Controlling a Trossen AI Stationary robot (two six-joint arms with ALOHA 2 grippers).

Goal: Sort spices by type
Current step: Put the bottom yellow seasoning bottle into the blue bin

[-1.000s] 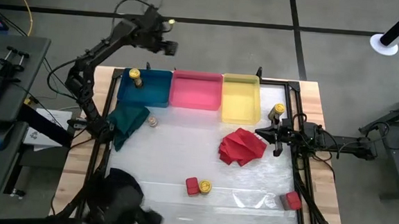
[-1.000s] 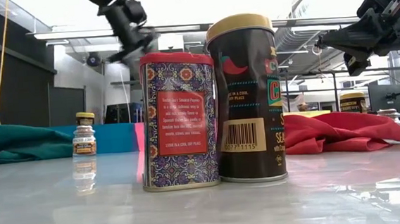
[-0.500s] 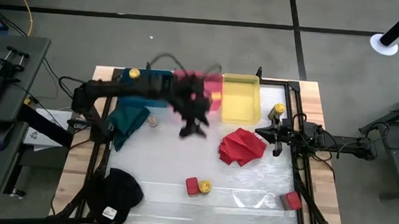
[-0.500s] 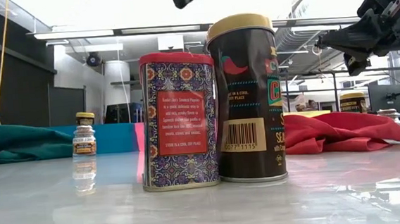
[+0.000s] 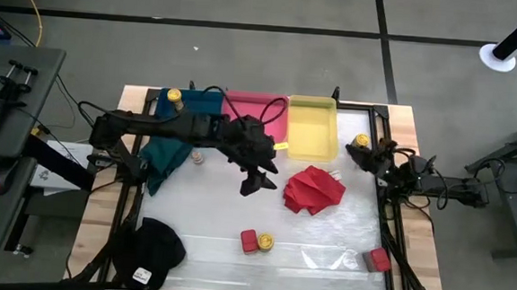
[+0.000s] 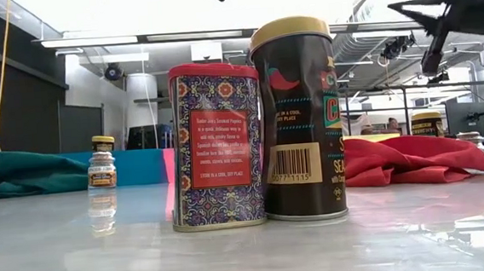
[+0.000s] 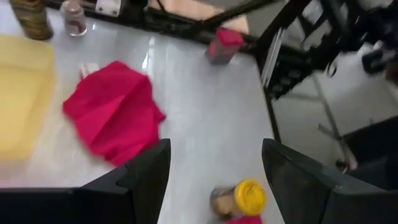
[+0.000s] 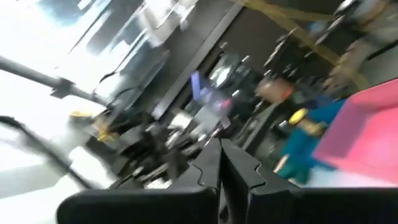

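A red boxy tin and a yellow-lidded jar stand side by side near the table's near edge, close up in the low view as tin and jar. Another red tin stands at the near right. One yellow-lidded jar stands right of the yellow bin, and another is in the blue bin. A small pale jar stands by the green cloth. My left gripper hangs open above mid-table, left of the red cloth. My right gripper, shut, hovers beside the right jar, high above it.
Blue, pink and yellow bins line the far edge. A green cloth lies at the left and a black object at the near-left corner. Bare tabletop lies between the red cloth and the near pair of spices.
My left arm has swung from above the far-left corner, across the bins, to mid-table beside the red cloth. My right gripper has risen, moved toward the far edge and turned, ending by the jar to the right of the yellow bin.
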